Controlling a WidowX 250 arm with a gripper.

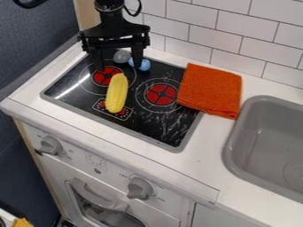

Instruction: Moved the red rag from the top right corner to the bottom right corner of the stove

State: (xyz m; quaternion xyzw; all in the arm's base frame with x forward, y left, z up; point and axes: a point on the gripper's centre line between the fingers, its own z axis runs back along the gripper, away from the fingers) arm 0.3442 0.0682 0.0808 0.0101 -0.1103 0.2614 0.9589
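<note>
Light is bright and fairly even over the white counter (204,162) and the wall tiles (216,37), while the dark blue surface (35,53) at the left sits much dimmer. The strongest glare is a narrow white streak (70,90) slanting across the left part of the stove (163,70), whose glossy black top also carries pale, scattered marks toward its front right; these may be reflections or scuffs. The red rag (210,88) takes the light softly, with thin shade along its lower edge. Inside the grey sink (266,133), shading is gentle, and the oven window (106,216) is dark with paler patches.
</note>
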